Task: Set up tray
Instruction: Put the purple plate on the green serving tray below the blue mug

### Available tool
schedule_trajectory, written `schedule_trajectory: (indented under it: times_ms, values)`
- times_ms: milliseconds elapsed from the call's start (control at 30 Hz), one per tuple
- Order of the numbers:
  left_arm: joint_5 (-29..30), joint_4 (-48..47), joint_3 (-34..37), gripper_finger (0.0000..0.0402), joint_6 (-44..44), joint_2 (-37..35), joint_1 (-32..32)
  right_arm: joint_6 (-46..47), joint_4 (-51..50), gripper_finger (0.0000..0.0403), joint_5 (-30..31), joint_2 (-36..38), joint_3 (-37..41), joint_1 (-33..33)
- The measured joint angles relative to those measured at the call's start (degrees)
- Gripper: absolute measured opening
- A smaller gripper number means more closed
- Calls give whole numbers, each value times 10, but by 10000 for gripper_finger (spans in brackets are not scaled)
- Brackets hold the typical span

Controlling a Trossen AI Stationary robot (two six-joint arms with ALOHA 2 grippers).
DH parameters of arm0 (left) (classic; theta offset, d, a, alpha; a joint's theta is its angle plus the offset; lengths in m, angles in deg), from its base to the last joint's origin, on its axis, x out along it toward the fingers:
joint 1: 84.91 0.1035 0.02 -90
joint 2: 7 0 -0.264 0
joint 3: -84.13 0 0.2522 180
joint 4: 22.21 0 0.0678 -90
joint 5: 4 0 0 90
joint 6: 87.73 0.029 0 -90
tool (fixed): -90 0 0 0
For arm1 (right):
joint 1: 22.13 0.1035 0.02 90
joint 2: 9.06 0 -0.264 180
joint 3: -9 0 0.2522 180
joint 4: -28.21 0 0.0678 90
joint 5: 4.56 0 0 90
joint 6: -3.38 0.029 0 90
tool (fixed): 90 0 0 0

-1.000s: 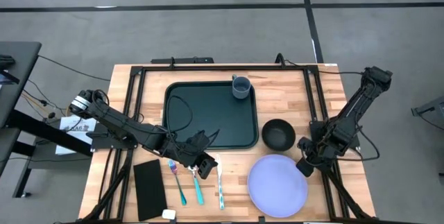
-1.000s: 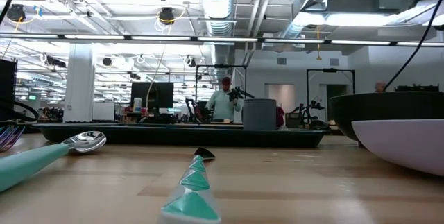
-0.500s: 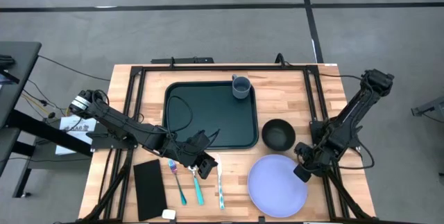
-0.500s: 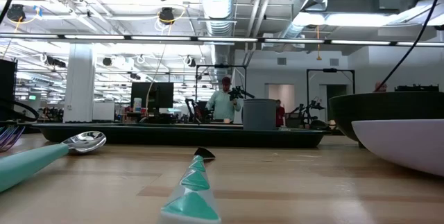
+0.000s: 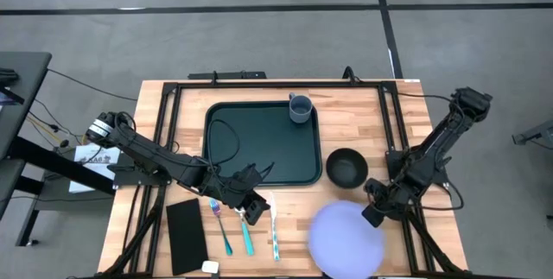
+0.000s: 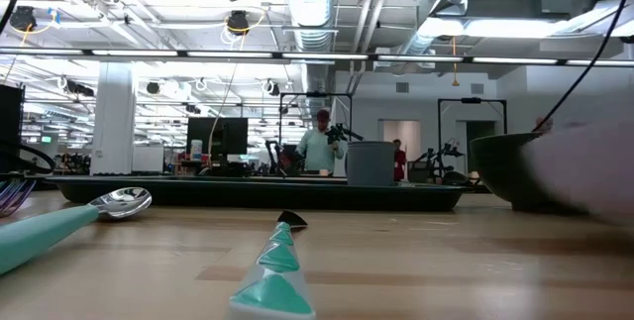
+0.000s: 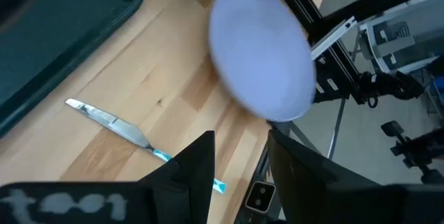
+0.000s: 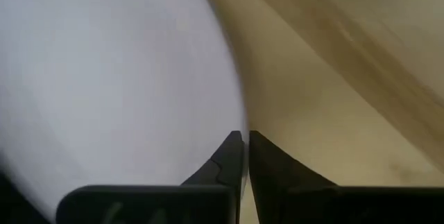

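Black fingers of the right end effector (image 8: 243,156) are pinched together at the edge of the lavender plate (image 5: 346,237), at the plate's rim on the side toward the bench's right edge; whether the rim sits between them cannot be told. The plate shows blurred, near the front edge of the wooden bench (image 5: 363,115) and toward its front right corner. Just behind the plate sits a dark bowl (image 5: 346,168), close by the right rim of the tray.

Over the front left part of the bench, the left end effector (image 5: 251,206) hovers with its fingers apart and nothing between them, above a row of teal-handled cutlery: a fork (image 5: 219,223), a spoon (image 5: 245,231) and a knife (image 5: 274,230) lying side by side near the front edge. A flat black napkin (image 5: 187,234) lies beside the fork, nearer the front left corner.

The dark green tray (image 5: 259,143) rests flat at the middle of the bench, toward its back edge, with a grey cup (image 5: 300,108) standing upright in its back right corner.
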Motion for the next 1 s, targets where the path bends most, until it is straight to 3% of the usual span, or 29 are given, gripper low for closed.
schedule_trajectory:
  times_ms: [267,533,833,1000]
  values:
    - [51,-106,0,122,-15,-52,-1,-45,11,3,0,0,-58,-65]
    - [114,-234,0,122,-31,-124,-1,-196,-89,2,-6,-24,-204,-218]
    - [154,-324,0,122,-64,-168,0,-409,-279,1,-27,-187,-434,-444]
    - [155,-364,0,122,-68,-173,0,-445,-267,1,-43,-275,-505,-544]
